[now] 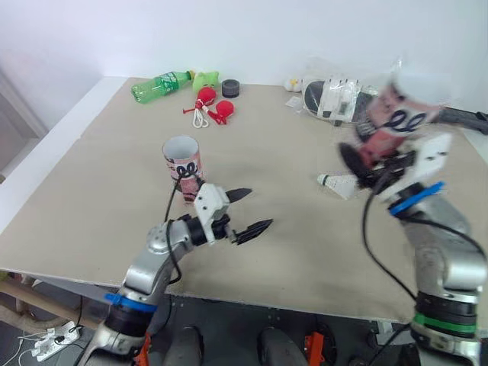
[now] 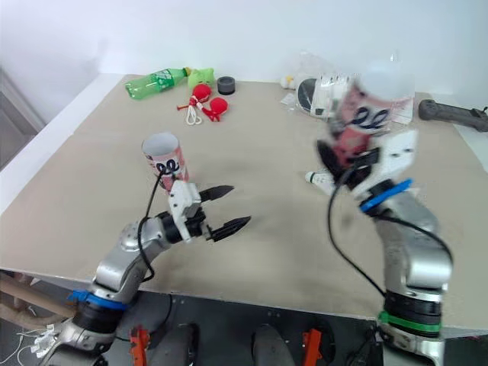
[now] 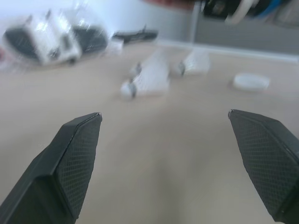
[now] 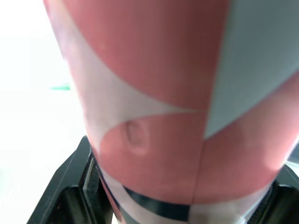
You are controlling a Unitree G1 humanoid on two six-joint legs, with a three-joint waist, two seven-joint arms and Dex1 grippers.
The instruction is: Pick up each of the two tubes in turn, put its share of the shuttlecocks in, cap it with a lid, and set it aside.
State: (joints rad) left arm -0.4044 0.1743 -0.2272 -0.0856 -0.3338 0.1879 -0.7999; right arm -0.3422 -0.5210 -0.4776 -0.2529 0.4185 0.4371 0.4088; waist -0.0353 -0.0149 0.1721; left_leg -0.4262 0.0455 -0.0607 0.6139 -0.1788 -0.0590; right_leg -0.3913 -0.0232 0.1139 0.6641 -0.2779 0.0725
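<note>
The left gripper [image 1: 258,208] has its jaws spread wide, holding and touching nothing, and hangs low over the counter [image 1: 99,191] near its front edge. The right gripper [image 1: 375,156] has its jaws pinching a pink-and-white tube [image 1: 400,114] near its lower end, one black finger on each side. This tube is lifted well clear of the counter and tilted. Its top end is blurred white, so I cannot tell whether it is capped.

There are two tubes. The second tube [image 1: 181,164] stands upright on the counter with its top open, just beside the left wrist.

One shuttlecock [image 1: 335,183] lies on the counter below the raised tube. The left wrist view shows a few more white ones, too blurred to count, and a small white disc [image 3: 251,81] near them.

The left forearm reaches forward, bent at the elbow, with its jaws pointing across toward the robot's right. The right forearm rises steeply, carrying its gripper high.

At the far edge lie one green bottle [image 1: 160,84], a black ring [image 1: 231,88] and a clear bag [image 1: 335,95].
</note>
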